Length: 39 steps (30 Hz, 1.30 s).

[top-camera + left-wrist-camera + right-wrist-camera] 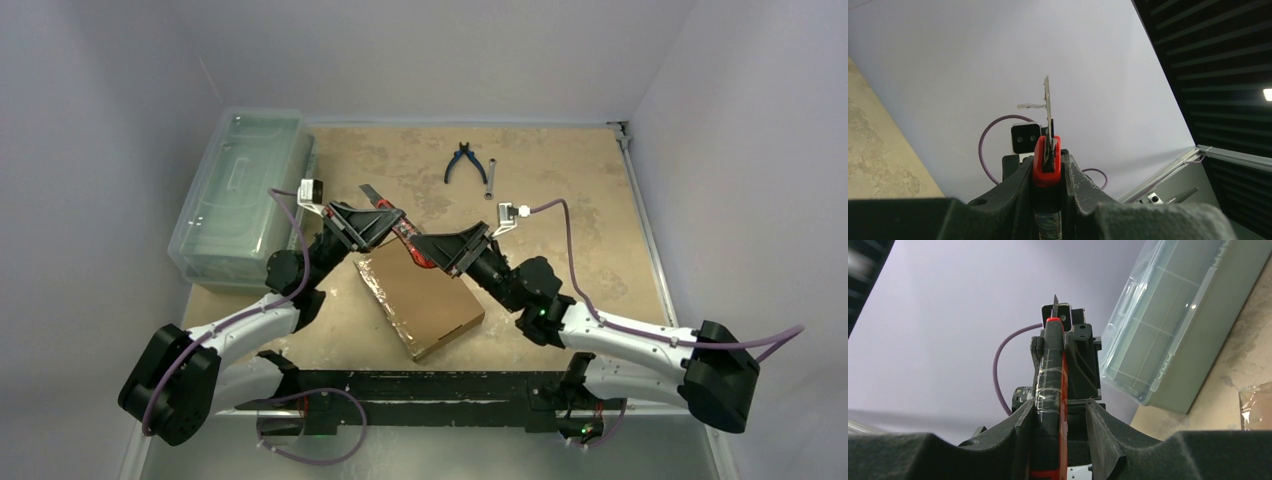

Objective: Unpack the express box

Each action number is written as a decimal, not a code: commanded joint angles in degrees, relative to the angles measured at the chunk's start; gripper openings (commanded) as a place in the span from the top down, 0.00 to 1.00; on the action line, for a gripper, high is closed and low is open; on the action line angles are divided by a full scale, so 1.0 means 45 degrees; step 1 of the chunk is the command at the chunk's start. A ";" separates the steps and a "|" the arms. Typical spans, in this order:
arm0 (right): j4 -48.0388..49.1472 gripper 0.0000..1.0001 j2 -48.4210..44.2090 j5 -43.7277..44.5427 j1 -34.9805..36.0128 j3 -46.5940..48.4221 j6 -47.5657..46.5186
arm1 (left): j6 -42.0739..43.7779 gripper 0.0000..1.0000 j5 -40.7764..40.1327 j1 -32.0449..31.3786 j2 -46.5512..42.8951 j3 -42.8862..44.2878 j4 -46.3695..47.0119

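**A:** Item one, nearest the arm bases?

**B:** Express box (425, 300). Brown card, lid flat and shut, lying skewed on the desk (570, 230) between the two arms. Glossy tape shows along its left edge. Not yet opened, by my reading.

**A:** Item two, above it?

**B:** Knife (405, 238), red and black, held in the air over the box's far corner. Left tool (383, 220) is clamped on the red nose, with the blade (1047, 100) out and pointing away from it. Right tool (428, 250) straddles the taped handle. One finger (1008, 437) lies against it and a slit shows at the other, so it is not clamped yet.

**A:** Why two tools?

**B:** Likely a hand-over, so the right arm gets the handle to cut the tape.

**A:** Farther out?

**B:** Pliers (465, 160), blue-handled, with a small grey wrench (490, 180) just beside them, well apart from the box. Clear bin (240, 190), lidded, against the left wall.

**A:** Room to move?

**B:** Open desk to the right of the box and behind it. The left side is hemmed in by the bin and the left arm. Walls close off the far edges.
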 commanded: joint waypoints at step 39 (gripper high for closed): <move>-0.1721 1.00 -0.0550 0.1498 -0.0338 0.0033 -0.1555 | 0.2702 0.40 0.0114 0.0020 -0.0829 0.0285 -0.5410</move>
